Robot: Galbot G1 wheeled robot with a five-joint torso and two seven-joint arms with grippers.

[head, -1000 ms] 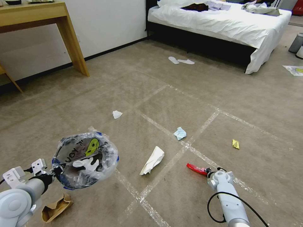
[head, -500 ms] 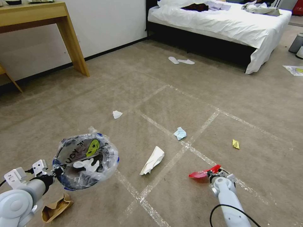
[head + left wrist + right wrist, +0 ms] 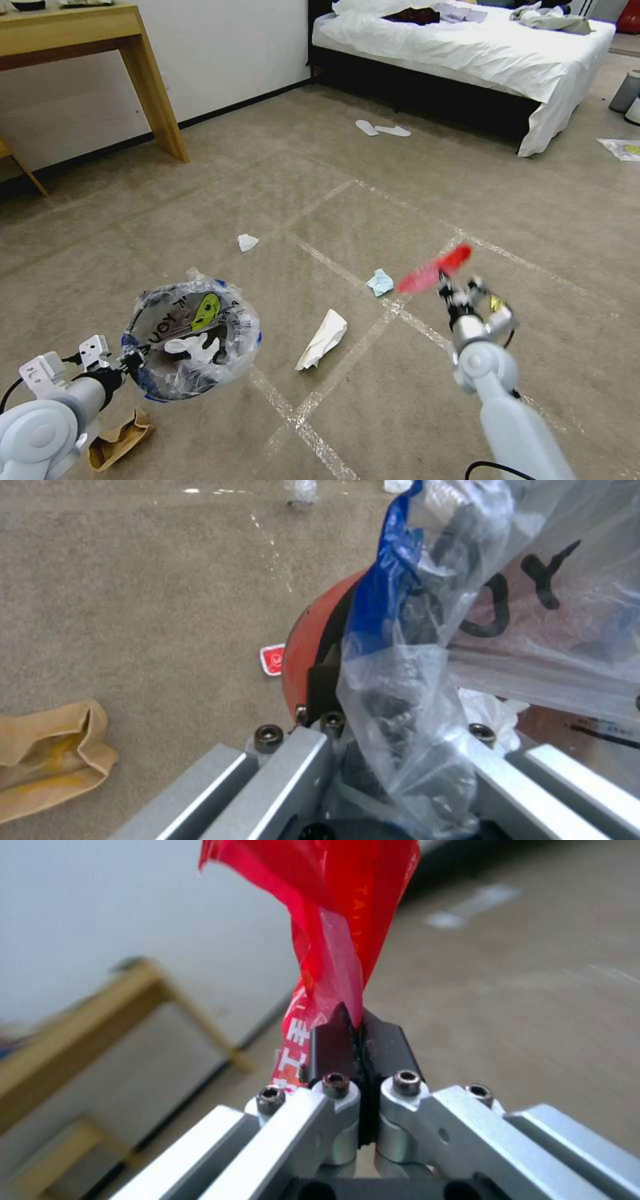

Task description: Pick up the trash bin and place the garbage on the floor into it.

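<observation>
Head view: left gripper [image 3: 130, 362] gripping rim of trash bin [image 3: 190, 340], holding it above floor [image 3: 333, 200] at lower left; right gripper [image 3: 445, 288] pinching red wrapper [image 3: 435, 269] aloft, right of bin; white paper [image 3: 323, 339], blue wad [image 3: 380, 282], white tissue [image 3: 247, 242] lying between them.
Left wrist view: fingers [image 3: 323, 690] clamping red rim [image 3: 303, 655] under bag; brown cardboard scrap [image 3: 50, 757] lying on carpet.
Right wrist view: pads [image 3: 337, 1040] pressing together on wrapper [image 3: 333, 915].
</observation>
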